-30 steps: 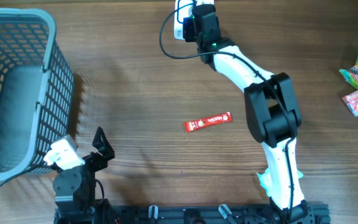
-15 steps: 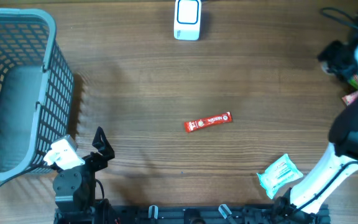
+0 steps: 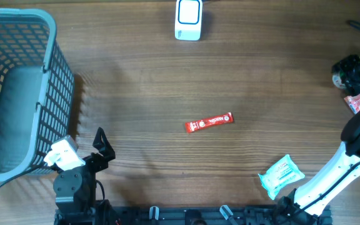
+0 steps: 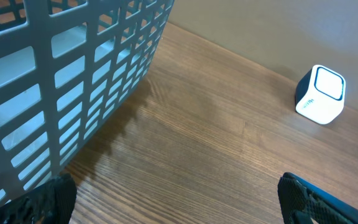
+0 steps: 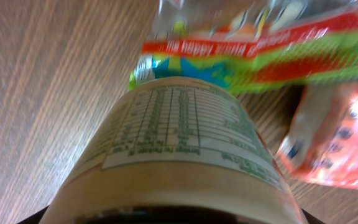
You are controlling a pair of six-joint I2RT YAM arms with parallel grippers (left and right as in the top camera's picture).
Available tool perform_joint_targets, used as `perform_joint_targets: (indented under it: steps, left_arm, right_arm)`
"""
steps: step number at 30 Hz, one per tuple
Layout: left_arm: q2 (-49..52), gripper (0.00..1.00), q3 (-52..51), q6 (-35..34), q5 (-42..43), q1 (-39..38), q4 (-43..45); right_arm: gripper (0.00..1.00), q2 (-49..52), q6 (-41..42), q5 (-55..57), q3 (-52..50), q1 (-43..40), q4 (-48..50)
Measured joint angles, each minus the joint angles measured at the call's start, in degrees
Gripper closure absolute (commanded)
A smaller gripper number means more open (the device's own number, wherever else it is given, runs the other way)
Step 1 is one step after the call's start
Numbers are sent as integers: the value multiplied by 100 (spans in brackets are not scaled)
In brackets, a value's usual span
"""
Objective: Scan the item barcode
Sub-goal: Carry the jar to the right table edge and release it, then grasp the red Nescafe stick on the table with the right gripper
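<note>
Overhead, the basket [image 3: 50,81] wall stands at nine o'clock. The left gripper [image 3: 102,147] at seven has its fingers spread wide, empty. The scanner [image 3: 188,19] sits at twelve, with bare wood around it. At three, the right gripper [image 3: 353,70] seems to pinch the labelled jar [image 5: 179,143]. It looks rigid, smooth and likely slippery, so it is best held round the body. Snack packets [image 5: 278,43] crowd it.

On jar [image 5: 179,143]: nutrition table, print blurred, unreadable. On green packet [image 5: 303,59], far right: "happy" on red band. On red sachet [image 3: 209,122], centre: white lettering illegible.
</note>
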Motion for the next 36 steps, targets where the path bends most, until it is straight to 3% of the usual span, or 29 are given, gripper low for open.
perform_joint_targets:
  steps: [3, 5, 8, 12, 14, 18, 20, 24, 28, 36]
  left_arm:
    - [0, 0, 0, 0, 0, 0, 0]
    - [0, 0, 0, 0, 0, 0, 0]
    - [0, 0, 0, 0, 0, 0, 0]
    - [0, 0, 0, 0, 0, 0, -2]
    - [0, 0, 0, 0, 0, 0, 0]
    - [0, 0, 0, 0, 0, 0, -4]
    - [0, 0, 0, 0, 0, 0, 0]
    - [0, 0, 0, 0, 2, 0, 0]
    - [0, 0, 0, 0, 0, 0, 0]
    - [0, 0, 0, 0, 0, 0, 0]
  right_arm:
    - [23, 0, 127, 63, -188, 109, 13]
    - [0, 0, 149, 271, -256, 114, 42]
    - [0, 2, 175, 570, -201, 103, -111]
    - [0, -107, 170, 387, 1115, 103, -1576]
    - [0, -695, 177, 87, 1729, 114, -2308]
    - [0, -2428, 192, -468, 1950, 474, -3329]
    - [0, -3279, 262, -710, 2000, 1073, -3735]
    - [0, -3917, 511, -874, 2000, 2612, -3768]
    - [0, -3987, 544, -935, 2000, 4234, -3768]
    - [0, -3987, 610, -472, 1993, 5936, -3770]
